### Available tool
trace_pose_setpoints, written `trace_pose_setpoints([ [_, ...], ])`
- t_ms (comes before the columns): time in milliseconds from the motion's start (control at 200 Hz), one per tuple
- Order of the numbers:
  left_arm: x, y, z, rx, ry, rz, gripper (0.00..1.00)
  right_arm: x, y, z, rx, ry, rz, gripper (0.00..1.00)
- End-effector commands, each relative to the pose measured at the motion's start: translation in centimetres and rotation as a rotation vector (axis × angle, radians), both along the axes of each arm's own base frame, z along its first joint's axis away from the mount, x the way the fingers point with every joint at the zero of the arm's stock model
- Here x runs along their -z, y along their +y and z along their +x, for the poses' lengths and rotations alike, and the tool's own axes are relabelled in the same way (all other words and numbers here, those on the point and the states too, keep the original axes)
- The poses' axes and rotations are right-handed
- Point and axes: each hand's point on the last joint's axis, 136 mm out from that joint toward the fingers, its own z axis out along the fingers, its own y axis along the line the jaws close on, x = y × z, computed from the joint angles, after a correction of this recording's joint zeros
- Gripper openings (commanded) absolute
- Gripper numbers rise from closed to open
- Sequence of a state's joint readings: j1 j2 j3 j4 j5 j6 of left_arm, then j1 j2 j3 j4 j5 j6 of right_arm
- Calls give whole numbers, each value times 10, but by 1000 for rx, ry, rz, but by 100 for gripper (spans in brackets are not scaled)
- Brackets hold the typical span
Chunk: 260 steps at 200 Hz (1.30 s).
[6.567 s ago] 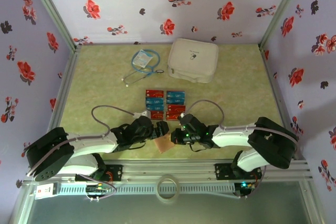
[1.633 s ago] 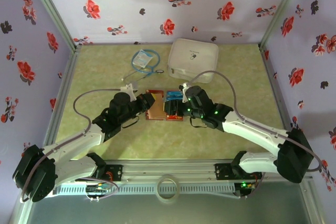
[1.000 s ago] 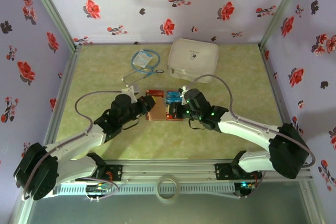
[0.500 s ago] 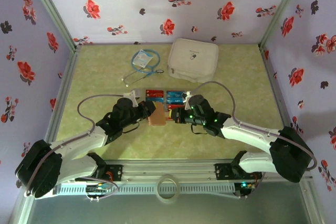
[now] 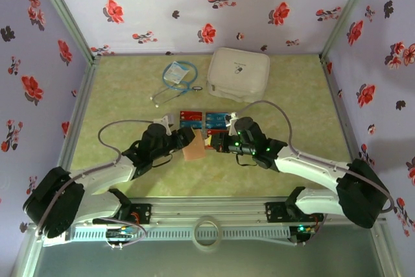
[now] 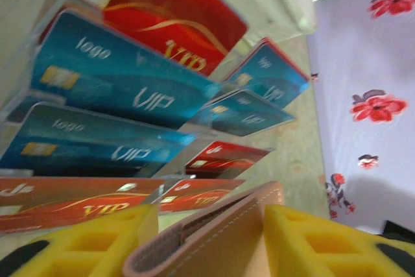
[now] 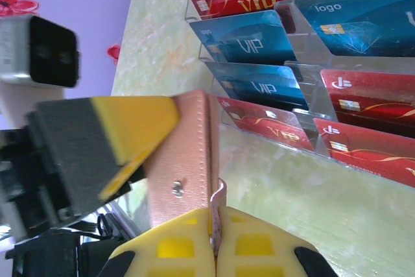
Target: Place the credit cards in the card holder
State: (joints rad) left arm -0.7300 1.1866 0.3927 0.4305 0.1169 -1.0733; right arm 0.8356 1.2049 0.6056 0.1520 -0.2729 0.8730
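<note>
Beside eight credit cards (image 7: 253, 43), right gripper (image 7: 214, 224) pinches one card holder (image 7: 181, 160); left gripper (image 6: 211, 225) straddles it, grip unclear

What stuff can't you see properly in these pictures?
1. Inside the card holder: only its outside faces the right wrist camera, so cards inside can't be told.
2. Small print on the credit cards: blurred in the left wrist view.
3. Whether the left gripper squeezes the card holder: the picture's bottom edge cuts its fingers off.
4. Nearest credit cards from above: hidden behind the right gripper.
</note>
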Motion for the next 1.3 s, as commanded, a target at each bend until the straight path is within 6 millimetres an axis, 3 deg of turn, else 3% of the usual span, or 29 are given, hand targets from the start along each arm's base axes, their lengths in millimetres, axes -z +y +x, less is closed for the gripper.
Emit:
trace_pose_setpoints([
  [0, 6, -1, -1, 1, -4, -10, 51, -21, 4, -4, -17, 4, 53, 0],
  [320, 18, -6, -3, 18, 7, 5, 63, -41, 19, -15, -64, -1, 105, 0],
  [640, 33, -16, -10, 51, 29, 18, 66, -27, 26, -20, -81, 20, 87, 0],
  [885, 42, -14, -18, 58, 40, 34, 68, -10, 7, -27, -70, 10, 15, 0],
  [1295, 51, 7, -32, 83, 30, 196, 70, 46, -40, -45, -28, 51, -92, 0],
])
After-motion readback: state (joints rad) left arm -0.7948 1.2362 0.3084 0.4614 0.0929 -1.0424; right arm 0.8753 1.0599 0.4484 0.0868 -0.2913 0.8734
